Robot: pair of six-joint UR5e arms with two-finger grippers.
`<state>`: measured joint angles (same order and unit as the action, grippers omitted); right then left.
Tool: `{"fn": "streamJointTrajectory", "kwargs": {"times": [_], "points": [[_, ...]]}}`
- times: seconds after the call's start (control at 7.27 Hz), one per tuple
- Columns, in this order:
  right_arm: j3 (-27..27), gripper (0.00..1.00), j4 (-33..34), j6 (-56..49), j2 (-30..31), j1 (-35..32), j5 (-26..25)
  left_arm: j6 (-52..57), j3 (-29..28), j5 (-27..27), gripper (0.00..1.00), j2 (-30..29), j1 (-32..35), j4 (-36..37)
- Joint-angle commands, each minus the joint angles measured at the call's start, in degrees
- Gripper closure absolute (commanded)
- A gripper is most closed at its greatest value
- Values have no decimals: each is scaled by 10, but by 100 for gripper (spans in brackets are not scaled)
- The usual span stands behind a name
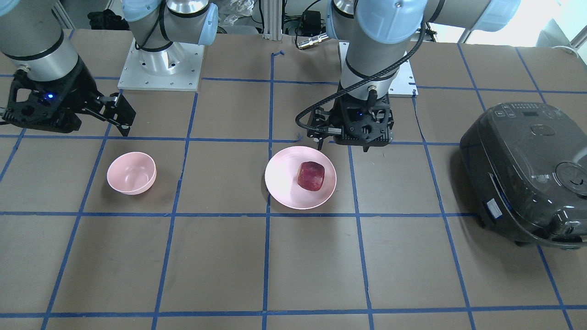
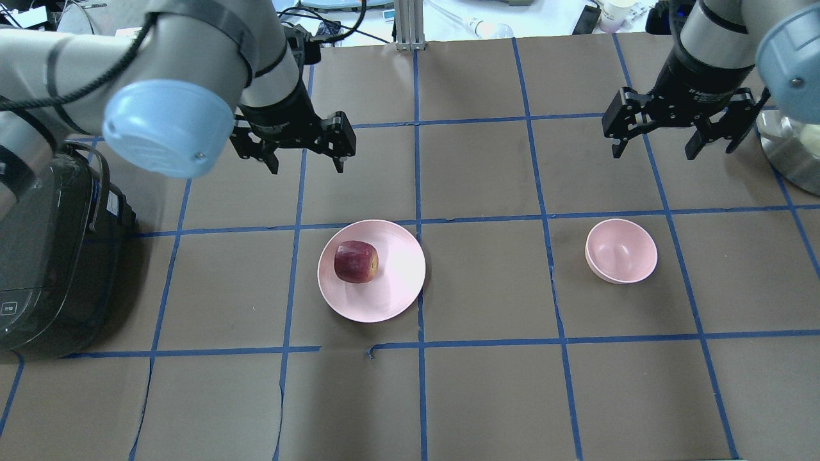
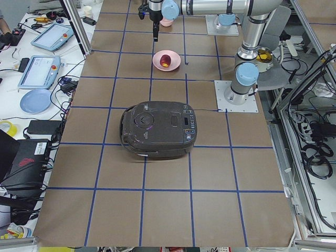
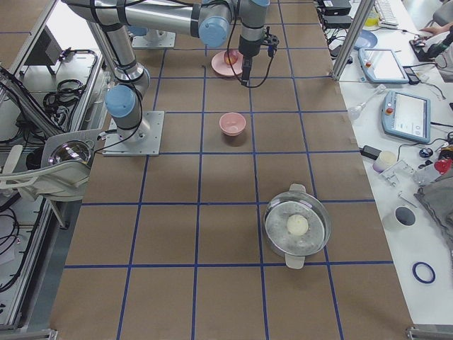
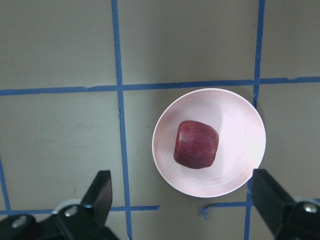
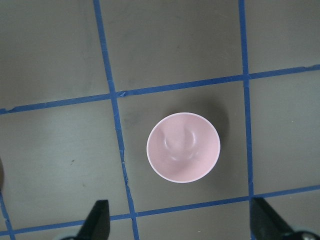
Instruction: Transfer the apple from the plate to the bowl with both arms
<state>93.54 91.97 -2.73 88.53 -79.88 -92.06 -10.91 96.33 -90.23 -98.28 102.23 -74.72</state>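
Pre-grasp, I judge: black left gripper (image 2: 307,168), fingers apart, hovers upper-left of the dark-red round apple (image 2: 355,261) on the shallow pink plate (image 2: 397,282); next it should descend. Right gripper (image 2: 666,152) is likewise apart.

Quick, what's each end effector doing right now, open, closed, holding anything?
Left end effector: open, holding nothing.
Right end effector: open, holding nothing.
The apple sits on the plate.

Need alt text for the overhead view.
A dark-red apple lies on a pink plate near the centre, with an empty pink bowl to its right. The left claw hangs open beyond the plate, the right claw open beyond the bowl; a black cooker sits at far left.
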Motion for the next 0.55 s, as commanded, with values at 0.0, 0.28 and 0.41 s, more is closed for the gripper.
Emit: {"fn": "streamJointTrajectory", "kwargs": {"times": [0.0, 0.28, 0.41], "points": [[1, 0, 12, -63, -18, 46, 1, 0, 81, 4, 3, -15, 7, 74], [12, 0, 71, -81, -55, 64, 19, 1, 124, 6, 3, -42, 8, 136], [31, 0, 78, -105, -63, 68, 29, 5, 129, 6, 4, -64, 10, 143]]}}
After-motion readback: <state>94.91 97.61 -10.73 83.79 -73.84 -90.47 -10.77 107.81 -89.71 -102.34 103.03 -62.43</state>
